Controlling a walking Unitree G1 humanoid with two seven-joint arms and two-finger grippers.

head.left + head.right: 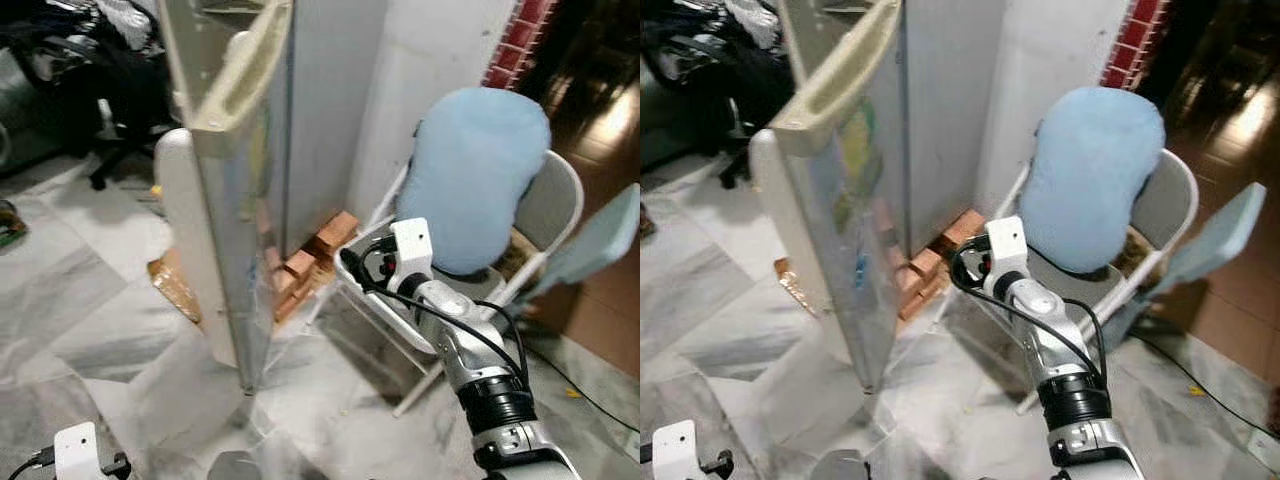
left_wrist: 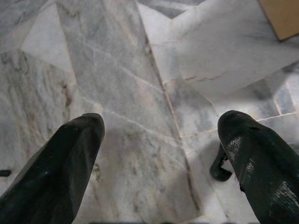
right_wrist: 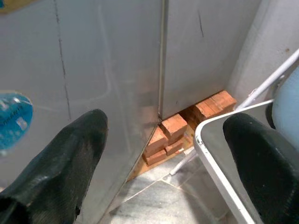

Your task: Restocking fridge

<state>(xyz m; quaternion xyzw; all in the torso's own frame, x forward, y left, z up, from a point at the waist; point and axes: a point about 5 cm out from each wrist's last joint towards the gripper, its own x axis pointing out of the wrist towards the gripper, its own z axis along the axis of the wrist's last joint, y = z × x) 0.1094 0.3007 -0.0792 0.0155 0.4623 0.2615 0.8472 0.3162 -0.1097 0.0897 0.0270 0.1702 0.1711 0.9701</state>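
Grey fridge door stands ajar ahead, stiff and heavy; best gripped at its top handle; right gripper spread beside it; left gripper spread, idle above the floor.

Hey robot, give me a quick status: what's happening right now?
Right hand open, empty, raised toward the fridge door. Left hand open, hanging low over the floor. Folding chair with blue cushion close beside the fridge.
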